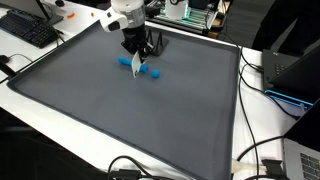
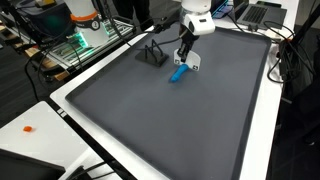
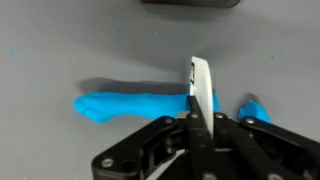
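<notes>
- The end effector (image 3: 199,120) is clenched, and its two fingers press on a thin white blade (image 3: 201,85) that stands out beyond the fingertips.
- In the wrist view, the white blade stands on its edge and crosses a blue piece (image 3: 130,104). I cannot tell if its tip touches the blue piece or is only just over it.
- The blue piece is long and has thicker ends. It lies flat on the grey mat (image 1: 120,120), in the part of the mat nearest to the robot base.
- In both exterior views the end effector (image 1: 135,52) hangs low over the mat and points down near one end of the blue piece (image 1: 152,73).
- A small black stand (image 2: 150,54) is also on the mat. It is near the blue piece (image 2: 178,73) but apart from it, closer to the mat's edge.
- The mat (image 2: 170,120) covers most of the white bench (image 2: 25,140).
- A dark keyboard (image 1: 30,30) lies on the bench just off one corner of the mat.
</notes>
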`<action>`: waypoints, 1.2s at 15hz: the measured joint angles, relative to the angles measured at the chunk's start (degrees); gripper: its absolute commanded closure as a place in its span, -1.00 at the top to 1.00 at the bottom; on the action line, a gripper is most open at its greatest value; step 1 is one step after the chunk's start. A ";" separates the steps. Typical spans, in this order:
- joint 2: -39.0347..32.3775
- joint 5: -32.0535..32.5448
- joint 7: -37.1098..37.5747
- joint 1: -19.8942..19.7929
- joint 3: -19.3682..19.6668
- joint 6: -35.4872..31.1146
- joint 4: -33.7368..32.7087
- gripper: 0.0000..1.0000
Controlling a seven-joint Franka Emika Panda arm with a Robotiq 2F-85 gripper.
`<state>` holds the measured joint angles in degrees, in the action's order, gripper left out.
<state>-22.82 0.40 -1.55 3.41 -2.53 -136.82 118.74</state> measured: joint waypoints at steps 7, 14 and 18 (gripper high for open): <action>-0.46 -0.12 0.00 0.01 -0.11 -0.25 0.05 -0.98; -0.48 -1.99 0.05 -0.11 -0.35 -0.13 0.02 -0.98; -0.49 -2.01 0.17 -0.09 -0.39 -0.03 -0.03 -0.98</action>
<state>-23.31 -1.61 -1.39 3.31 -2.92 -136.86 118.71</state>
